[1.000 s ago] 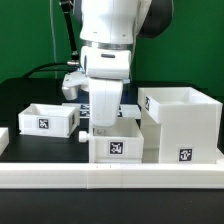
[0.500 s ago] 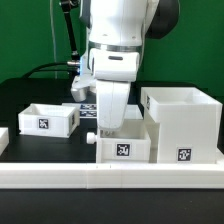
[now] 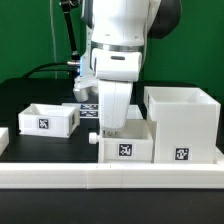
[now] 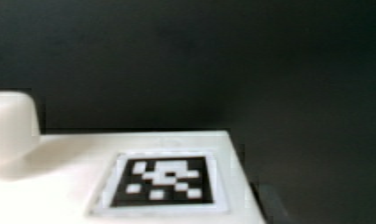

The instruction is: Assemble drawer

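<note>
The white robot arm [image 3: 118, 40] is reaching down over the black table [image 3: 35, 97]. Its claw [image 3: 110, 130] is hanging right at the back edge of the middle tray [image 3: 128, 148], on the side toward the exterior view's left. The claw's tips are dipping behind the tray's edge, so they are hiding. I cannot tell if the claw is spread apart or pinching the tray wall. It is looking very close to the tray, maybe touching it.

The middle tray is sitting just beside the tall box [image 3: 182, 128], and the two are looking like they are touching. The tall box is standing upright at the exterior view's right, with its top open. The left tray [image 3: 48, 120] is sitting well apart from them, at the exterior view's left. Each of these three parts is showing a black-and-white square tag on its front. A long low white wall [image 3: 110, 178] is running along in front of all of them.

The wrist view is blurry. It is showing one white finger [image 4: 7, 130] of the claw beside a flat white piece with a tag [image 4: 164, 180] on it, and dark table beyond.
</note>
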Controlling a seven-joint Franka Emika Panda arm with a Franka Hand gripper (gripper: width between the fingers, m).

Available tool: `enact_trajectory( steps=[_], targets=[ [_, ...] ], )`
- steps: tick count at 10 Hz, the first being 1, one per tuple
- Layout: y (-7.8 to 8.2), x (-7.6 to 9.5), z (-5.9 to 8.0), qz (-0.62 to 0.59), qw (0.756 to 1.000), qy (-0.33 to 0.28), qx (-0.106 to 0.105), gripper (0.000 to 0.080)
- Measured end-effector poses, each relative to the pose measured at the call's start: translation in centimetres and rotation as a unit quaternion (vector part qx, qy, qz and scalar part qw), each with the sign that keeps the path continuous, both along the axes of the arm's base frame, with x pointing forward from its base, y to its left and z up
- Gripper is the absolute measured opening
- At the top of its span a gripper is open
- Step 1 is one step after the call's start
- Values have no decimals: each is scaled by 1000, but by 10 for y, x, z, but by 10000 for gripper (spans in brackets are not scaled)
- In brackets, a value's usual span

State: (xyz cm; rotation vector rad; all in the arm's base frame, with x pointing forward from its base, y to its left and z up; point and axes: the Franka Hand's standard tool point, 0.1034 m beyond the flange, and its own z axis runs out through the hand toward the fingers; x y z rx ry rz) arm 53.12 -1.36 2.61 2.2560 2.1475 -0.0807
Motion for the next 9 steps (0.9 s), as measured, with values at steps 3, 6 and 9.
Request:
enact_trajectory(
  steps=[3,6,9],
  targets=[
    [5,-1,-3,3,1000,2,2,42],
    [5,0,-8,3,1000,-9,4,42],
    [5,-2,-10,-10,1000,-11,4,42]
  ],
)
